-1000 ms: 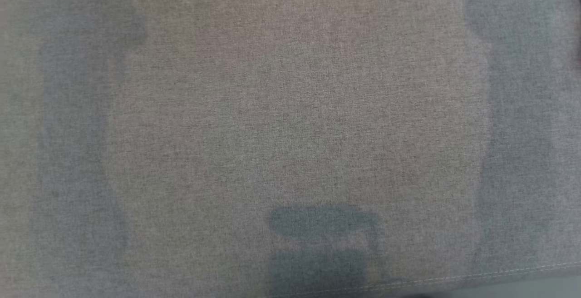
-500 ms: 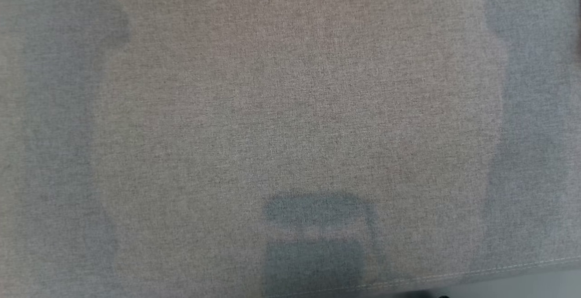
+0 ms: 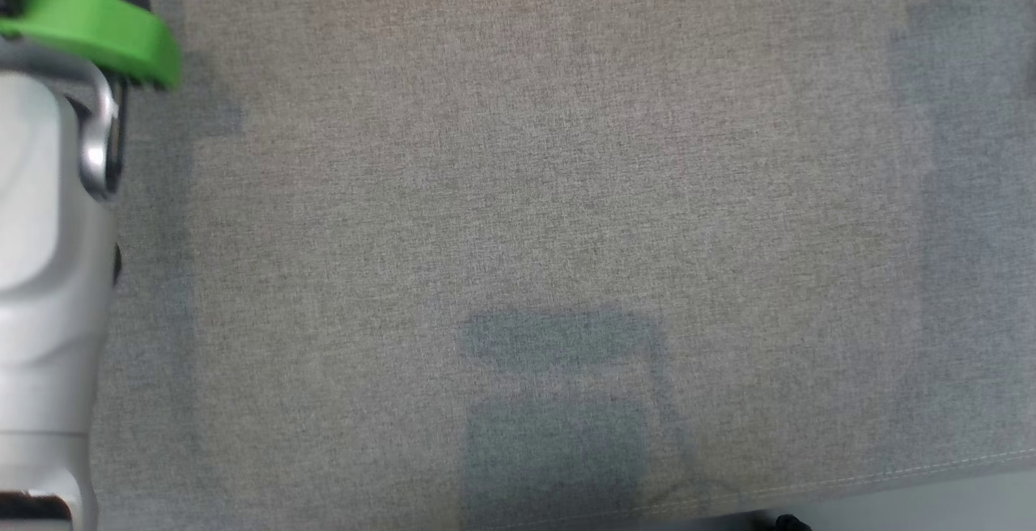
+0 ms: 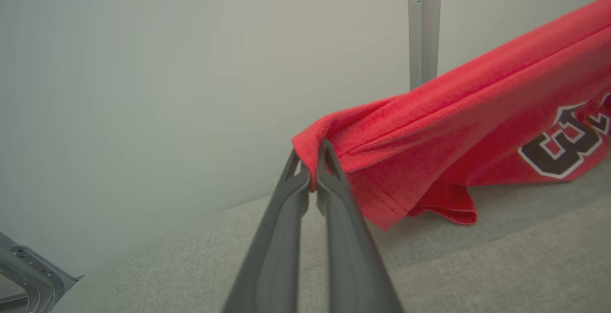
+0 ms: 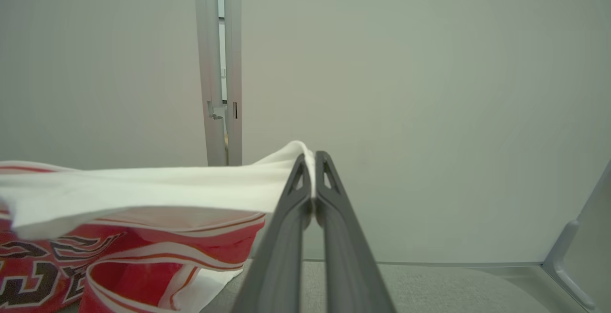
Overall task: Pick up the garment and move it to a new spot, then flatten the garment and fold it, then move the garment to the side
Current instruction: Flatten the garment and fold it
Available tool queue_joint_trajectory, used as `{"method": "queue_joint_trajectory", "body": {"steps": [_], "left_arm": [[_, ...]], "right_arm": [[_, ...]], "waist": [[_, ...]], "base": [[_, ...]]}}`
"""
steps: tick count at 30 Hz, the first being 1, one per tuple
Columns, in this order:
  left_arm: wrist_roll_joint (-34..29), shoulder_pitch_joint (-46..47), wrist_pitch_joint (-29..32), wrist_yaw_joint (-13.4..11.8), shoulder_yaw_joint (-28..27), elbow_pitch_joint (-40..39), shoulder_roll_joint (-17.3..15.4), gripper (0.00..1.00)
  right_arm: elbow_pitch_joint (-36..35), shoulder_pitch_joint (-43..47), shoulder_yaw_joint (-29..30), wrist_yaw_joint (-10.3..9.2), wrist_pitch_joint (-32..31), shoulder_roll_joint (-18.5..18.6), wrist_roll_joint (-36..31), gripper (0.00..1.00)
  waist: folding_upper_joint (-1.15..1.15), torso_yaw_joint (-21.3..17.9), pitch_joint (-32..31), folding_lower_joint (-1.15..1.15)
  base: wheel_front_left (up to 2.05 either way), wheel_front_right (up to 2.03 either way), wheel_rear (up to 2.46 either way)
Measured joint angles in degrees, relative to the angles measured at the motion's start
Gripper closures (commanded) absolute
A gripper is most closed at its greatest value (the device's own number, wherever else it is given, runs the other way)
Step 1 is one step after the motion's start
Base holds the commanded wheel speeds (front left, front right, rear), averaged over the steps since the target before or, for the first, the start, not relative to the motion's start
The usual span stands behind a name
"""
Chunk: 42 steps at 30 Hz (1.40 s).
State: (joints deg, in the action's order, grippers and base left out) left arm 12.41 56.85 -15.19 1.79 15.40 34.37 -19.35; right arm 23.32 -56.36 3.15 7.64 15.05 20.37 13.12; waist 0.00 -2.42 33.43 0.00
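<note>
**Holding a red garment up by two pinched edges**

Both pairs of long dark fingers are pressed together on cloth. In the left wrist view, the left gripper (image 4: 311, 162) rises from the bottom middle of the frame and pinches a bunched red edge of the garment (image 4: 453, 127) at the centre. From there the red fabric stretches tight toward the upper right corner. A hemmed flap hangs below it at centre right, low over the grey surface (image 4: 477, 265); I cannot tell whether the flap touches. Dark lettering (image 4: 561, 148) with a white outline shows at the right edge.

In the right wrist view, the right gripper (image 5: 311, 167) is clamped on a white edge of the same garment at centre frame. The white cloth runs off to the left edge of the frame. Under it, in the lower left corner, hang red-and-white striped trim and more dark letters. A grey post (image 5: 219, 65) stands behind, left of centre, against a pale wall (image 5: 429, 88).

In the head view, the grey woven surface carries soft shadows. A pale forearm (image 3: 48, 272) lies along the left edge, with a bright green part (image 3: 97, 33) in the upper left corner. A stitched seam (image 3: 931, 470) crosses the lower right.
</note>
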Motion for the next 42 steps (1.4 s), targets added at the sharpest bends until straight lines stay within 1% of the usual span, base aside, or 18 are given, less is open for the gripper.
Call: {"method": "queue_joint_trajectory", "body": {"steps": [1, 4, 5, 7, 11, 13, 14, 22, 25, 33, 37, 42], "left_arm": [[-0.5, -2.2, 0.0, 0.3, 0.2, -0.1, 0.3, 1.00], [-0.3, -9.5, 0.0, 0.3, -1.4, -1.3, 2.6, 1.00], [0.3, -11.9, 0.0, 0.2, -2.7, -2.0, 3.8, 1.00], [0.3, -16.6, 0.0, 0.7, -3.6, -2.6, 4.8, 1.00], [0.3, -26.0, 0.0, 1.1, -6.6, -3.3, 7.7, 1.00], [-0.1, -30.4, 0.0, 1.6, -7.6, -3.2, 8.5, 1.00], [-0.1, -30.4, 0.0, 1.6, -7.6, -3.2, 8.5, 1.00], [-2.0, -43.5, 0.0, 3.2, -10.7, -2.5, 12.4, 1.00], [-1.9, -46.5, 0.0, 3.3, -12.5, -2.4, 13.7, 1.00], [-3.7, -54.9, 0.0, 3.8, -14.2, -2.4, 15.7, 1.00], [-4.1, -58.0, 0.0, 3.8, -15.4, -2.8, 16.5, 1.00], [-4.9, -61.4, 0.0, 3.8, -15.5, -3.3, 17.1, 1.00]], "right_arm": [[-0.7, 2.2, 0.4, 0.00, 0.0, -0.1, 0.8, 1.00], [-2.4, 9.5, 2.3, 0.00, 0.0, -0.9, 3.1, 1.00], [-3.0, 12.0, 2.7, 0.01, 0.0, -1.1, 3.7, 1.00], [-3.6, 17.0, 3.6, 0.01, 0.0, -1.9, 4.7, 1.00], [-5.0, 26.3, 4.9, 0.18, -0.1, -3.0, 5.6, 1.00], [-5.2, 31.1, 6.0, 0.20, -0.1, -3.8, 6.0, 1.00], [-5.2, 31.1, 6.0, 0.20, -0.1, -3.8, 6.0, 1.00], [-5.4, 46.1, 8.8, 0.36, -0.1, -7.4, 7.1, 1.00], [-5.0, 50.1, 9.0, 0.36, -0.1, -8.4, 7.1, 1.00], [-3.8, 57.9, 9.7, 0.36, -0.1, -9.7, 7.1, 1.00], [-3.4, 60.8, 10.7, 0.38, -0.1, -10.5, 6.8, 1.00], [-3.1, 63.7, 12.2, 0.41, -0.1, -11.0, 6.7, 1.00]], "waist": [[0.00, 0.0, -0.6, 0.00], [0.00, 0.0, -2.6, 0.00], [0.00, 0.0, -3.4, 0.00], [0.00, 0.0, -5.2, -0.01], [0.00, 0.1, -9.2, -0.01], [0.00, 0.1, -11.4, -0.01], [0.00, 0.1, -11.4, -0.01], [0.00, 0.1, -20.2, -0.01], [0.00, 0.0, -23.2, -0.01], [0.00, -0.3, -30.2, -0.01], [0.00, -0.4, -32.8, -0.01], [0.00, 0.0, -35.0, -0.01]], "base": [[0.00, 0.00, 0.00], [0.00, 0.00, 0.00], [0.00, 0.00, 0.00], [0.00, 0.00, 0.00], [0.00, 0.00, 0.00], [0.00, 0.00, 0.00], [0.00, 0.00, 0.00], [0.00, 0.00, 0.00], [0.00, 0.00, 0.00], [0.00, 0.00, 0.00], [0.00, 0.00, 0.00], [0.00, 0.00, 0.00]]}}
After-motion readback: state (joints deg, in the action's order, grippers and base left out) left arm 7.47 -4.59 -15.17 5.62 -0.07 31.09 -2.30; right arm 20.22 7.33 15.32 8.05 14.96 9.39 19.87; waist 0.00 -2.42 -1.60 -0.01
